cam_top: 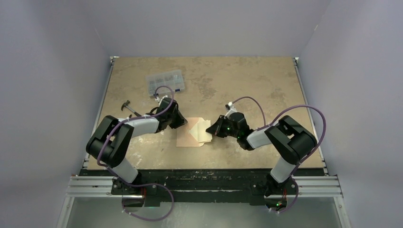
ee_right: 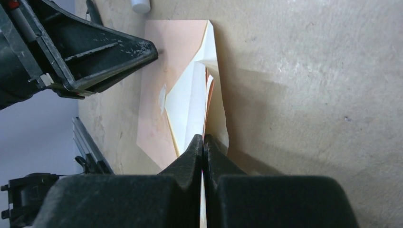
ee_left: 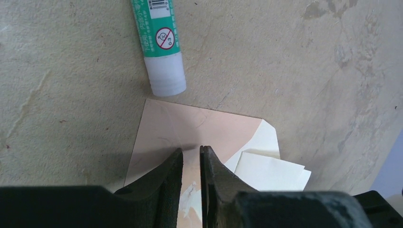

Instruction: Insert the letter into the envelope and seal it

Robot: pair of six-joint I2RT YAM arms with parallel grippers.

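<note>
From the top, the envelope sits in the middle of the table between both tools. Left wrist: my left tool stands a sliver apart over its salmon face. Right wrist: the right tool is clamped on the cream letter, so I reckon any tug drags or creases it.

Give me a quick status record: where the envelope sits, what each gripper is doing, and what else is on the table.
envelope: flat mid-table between the grippers, salmon face up, cream paper exposed at its right side
left gripper: jaws a narrow gap apart, low over the envelope's salmon part
right gripper: shut on the cream letter's raised edge
glue stick: lying close by the envelope's far corner
clear box: far left, away from both grippers
sealed: no
</note>
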